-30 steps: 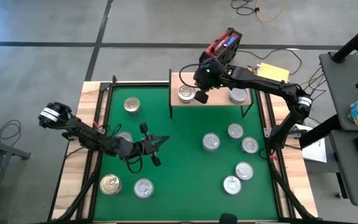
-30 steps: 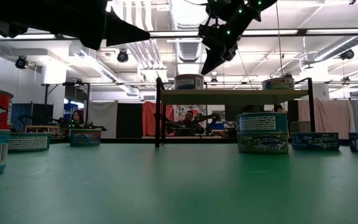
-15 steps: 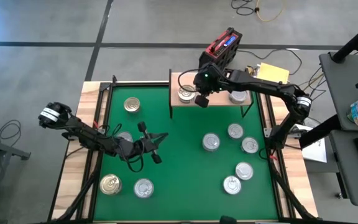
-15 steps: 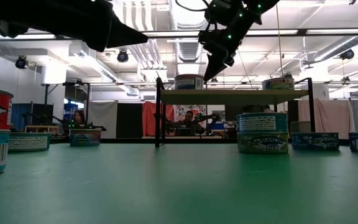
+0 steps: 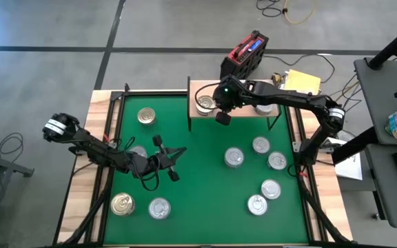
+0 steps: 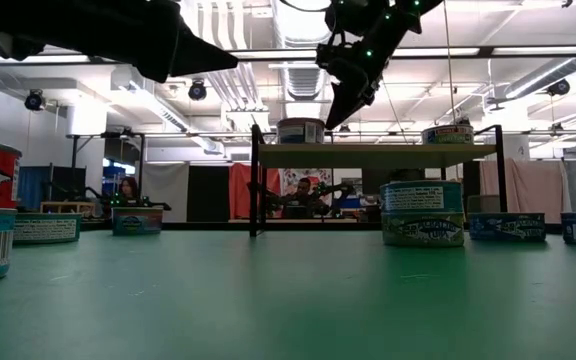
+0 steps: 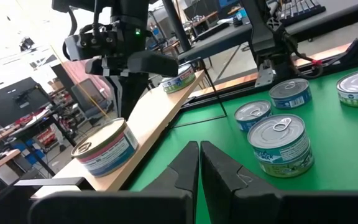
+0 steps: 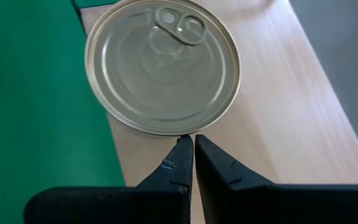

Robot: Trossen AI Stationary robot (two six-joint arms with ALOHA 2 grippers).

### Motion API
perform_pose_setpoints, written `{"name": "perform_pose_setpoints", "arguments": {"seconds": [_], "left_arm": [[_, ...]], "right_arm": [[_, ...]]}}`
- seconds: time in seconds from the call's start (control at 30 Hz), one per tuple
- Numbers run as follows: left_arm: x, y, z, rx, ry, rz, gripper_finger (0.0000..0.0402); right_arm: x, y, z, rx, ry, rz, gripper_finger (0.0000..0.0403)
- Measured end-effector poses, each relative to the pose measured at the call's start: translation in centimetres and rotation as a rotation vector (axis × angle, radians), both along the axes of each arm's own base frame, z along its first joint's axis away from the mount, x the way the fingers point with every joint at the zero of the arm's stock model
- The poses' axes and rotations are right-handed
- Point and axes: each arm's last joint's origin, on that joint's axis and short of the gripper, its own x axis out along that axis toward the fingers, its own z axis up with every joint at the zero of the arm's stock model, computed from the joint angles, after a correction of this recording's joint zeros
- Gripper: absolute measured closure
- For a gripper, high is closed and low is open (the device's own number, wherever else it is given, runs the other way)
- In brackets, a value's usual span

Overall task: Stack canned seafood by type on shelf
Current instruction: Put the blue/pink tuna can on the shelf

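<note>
The shelf (image 5: 197, 88), a light-wood board on thin black legs, stands at the mat's far edge. Two cans rest on it: a silver-topped one (image 5: 204, 103) at its left and another (image 5: 262, 107) partly under my right arm. My right gripper (image 8: 188, 142) is shut, with its tips at the left can (image 8: 161, 65). Several more cans lie on the green mat, among them gold-topped ones (image 5: 145, 116) (image 5: 122, 204) at the left. My left gripper (image 5: 182, 153) hovers shut and level over the mat's left middle, touching nothing. My right gripper has its shut fingertips (image 8: 182, 146) against the top rim (image 8: 185, 132) of the left can on the shelf, on the side facing the table's right. The fingers slant down from the right. The can stands upright on the shelf board.
A group of silver-topped cans (image 5: 233, 158) (image 5: 276, 160) (image 5: 257, 204) stands on the mat's right half, and one (image 5: 159, 208) is at the near left. A wooden border (image 5: 100, 131) frames the green mat. Beyond the shelf a red-and-black device (image 5: 248, 52) sits on the floor.
My right gripper has moved a little toward the table's near edge and slightly down, bringing its shut tips up to the left can on the shelf.
</note>
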Motion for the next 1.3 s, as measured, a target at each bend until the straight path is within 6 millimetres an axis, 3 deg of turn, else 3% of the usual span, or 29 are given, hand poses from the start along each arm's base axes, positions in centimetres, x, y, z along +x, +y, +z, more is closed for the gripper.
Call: {"name": "perform_pose_setpoints", "arguments": {"seconds": [0.53, 0.7, 0.8, 1.03, 1.3], "left_arm": [[0.0, 0.0, 0.0, -0.002, -0.001, 0.0, 0.0401], [0.0, 0.0, 0.0, -0.004, -0.001, -0.004, 0.0401], [0.1, -0.1, 0.0, -0.005, -0.001, -0.042, 0.0401], [0.2, -0.4, 0.0, -0.021, -0.005, -0.146, 0.0401], [0.2, -0.4, 0.0, -0.032, -0.01, -0.145, 0.0401]], "right_arm": [[0.4, 2.4, 0.0, 0.035, 0.025, 0.049, 0.0394], [0.2, 3.5, 1.1, 0.182, -0.011, 0.163, 0.0394], [0.7, 3.5, 1.8, 0.153, -0.099, 0.219, 0.0394], [2.1, 0.9, 2.8, -0.011, -0.285, 0.244, 0.0394], [2.2, -3.1, 0.7, -0.034, -0.255, 0.17, 0.0394]]}}
